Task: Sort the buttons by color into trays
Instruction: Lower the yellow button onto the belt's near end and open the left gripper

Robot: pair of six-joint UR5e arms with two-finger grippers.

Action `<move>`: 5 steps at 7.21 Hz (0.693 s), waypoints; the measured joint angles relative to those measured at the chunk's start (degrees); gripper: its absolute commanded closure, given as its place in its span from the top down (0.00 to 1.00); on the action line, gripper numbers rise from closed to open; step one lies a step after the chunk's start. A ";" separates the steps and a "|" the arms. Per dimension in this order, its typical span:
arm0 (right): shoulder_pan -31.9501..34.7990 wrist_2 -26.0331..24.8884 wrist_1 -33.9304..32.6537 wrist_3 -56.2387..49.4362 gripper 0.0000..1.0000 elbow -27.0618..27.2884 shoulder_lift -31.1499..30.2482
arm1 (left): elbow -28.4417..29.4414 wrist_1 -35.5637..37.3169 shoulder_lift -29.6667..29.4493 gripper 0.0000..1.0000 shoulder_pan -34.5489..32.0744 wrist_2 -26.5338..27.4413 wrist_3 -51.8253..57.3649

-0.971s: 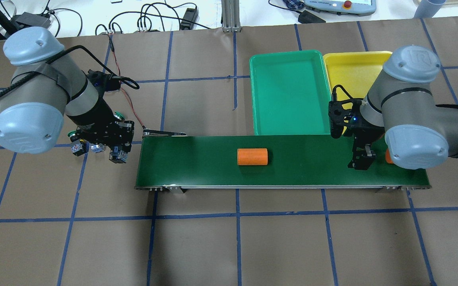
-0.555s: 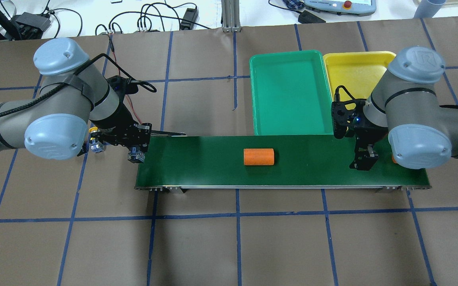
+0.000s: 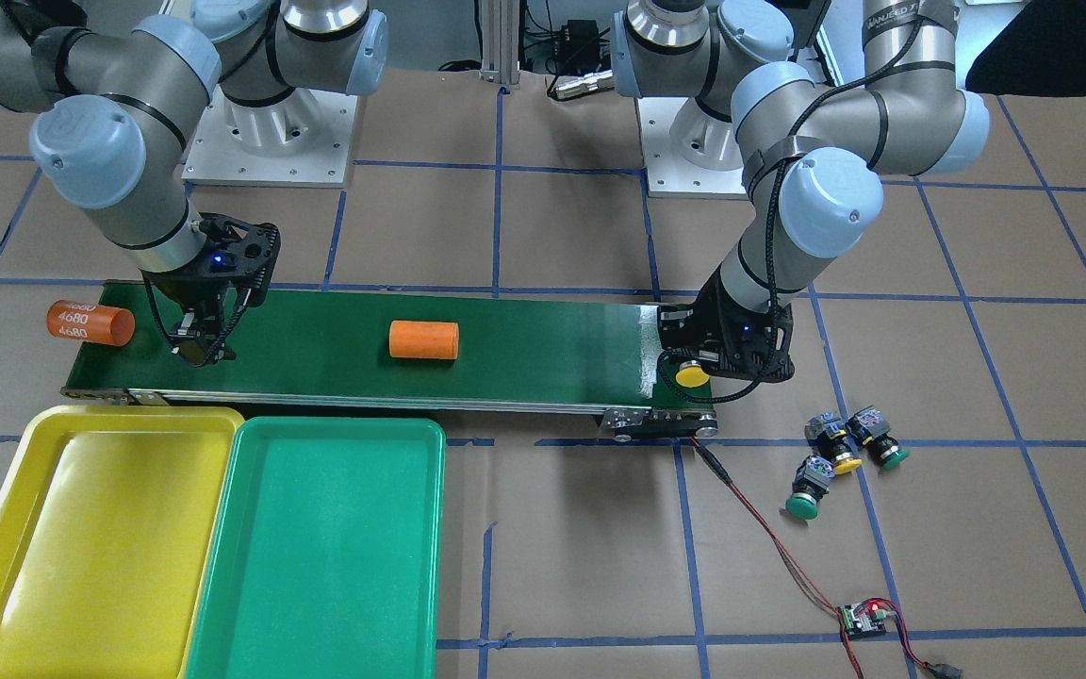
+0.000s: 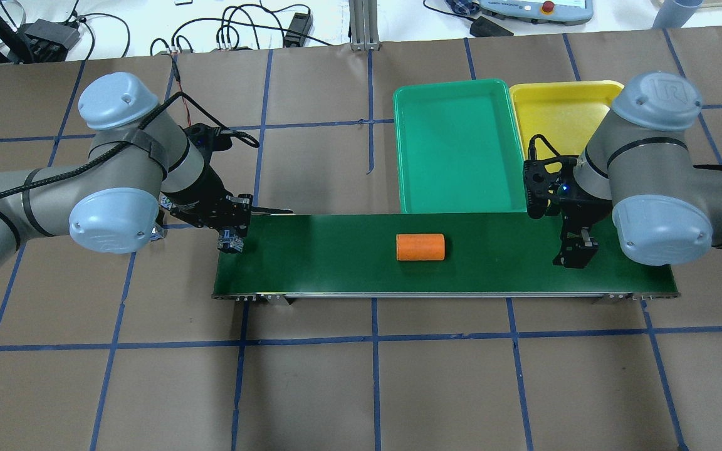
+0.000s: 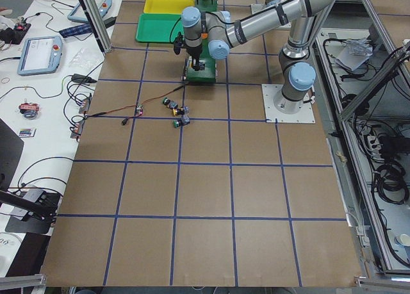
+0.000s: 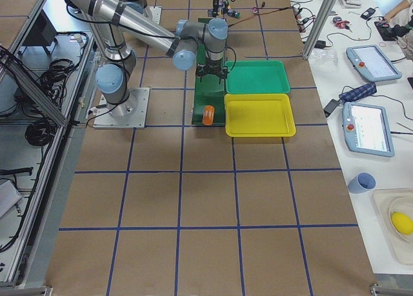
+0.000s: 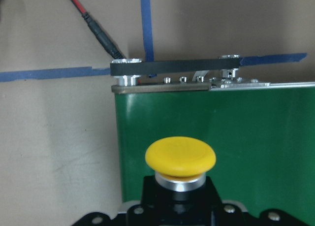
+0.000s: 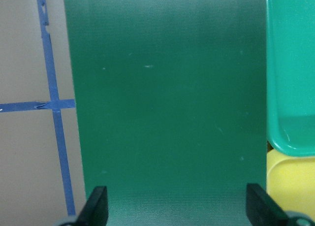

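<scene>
Left claw (image 4: pixel 230 242) closed upon a small yellow-capped push-button switch (image 7: pixel 180 157) with a black-and-grey body, holding it at the robot's-left end of the long dark-green conveyor belt (image 3: pixel 524 354). In the left wrist view the round mushroom cap projects forward of the claw over the belt's end corner (whether the switch touches the belt cannot be told). Right claw (image 3: pixel 196 351) spread wide, its two black fingers (image 8: pixel 98 206) pointing down over the belt near the opposite end, with only bare belt between them. Three further switches lie in a close cluster on the brown paper-covered bench (image 3: pixel 977 528), beyond the belt's left end and well apart from the trays: a second yellow-capped switch (image 3: pixel 835 445) just beside a green-capped switch (image 3: pixel 880 443), and another green-capped switch (image 3: pixel 805 490) near them. The large shallow yellow plastic tray (image 3: pixel 81 566) and the large shallow green plastic tray (image 3: pixel 317 566) sit side by side, touching along their long edges, beside the belt's right-hand part on the side away from the robot. A plain orange cylinder (image 3: pixel 423 339) lies on its side about midway along the belt. A second orange cylinder marked 4680 (image 3: pixel 90 322) lies at the belt's extreme right end, near the right claw. A small circuit board (image 3: pixel 862 618) bearing a red light rests on the bench, apart from the cluster of switches.
</scene>
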 measured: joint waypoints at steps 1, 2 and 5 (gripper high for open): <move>0.00 -0.07 -0.13 0.10 1.00 -0.05 0.29 | -0.04 1.63 -1.21 0.11 -0.29 -0.03 -0.07; 0.00 -0.13 -0.36 0.19 1.00 -0.15 0.67 | -0.10 2.44 -2.01 0.42 -1.02 0.04 -0.23; 0.00 -0.32 -0.97 0.61 1.00 -0.37 1.24 | -0.31 1.87 -1.59 1.00 -2.53 0.56 -0.57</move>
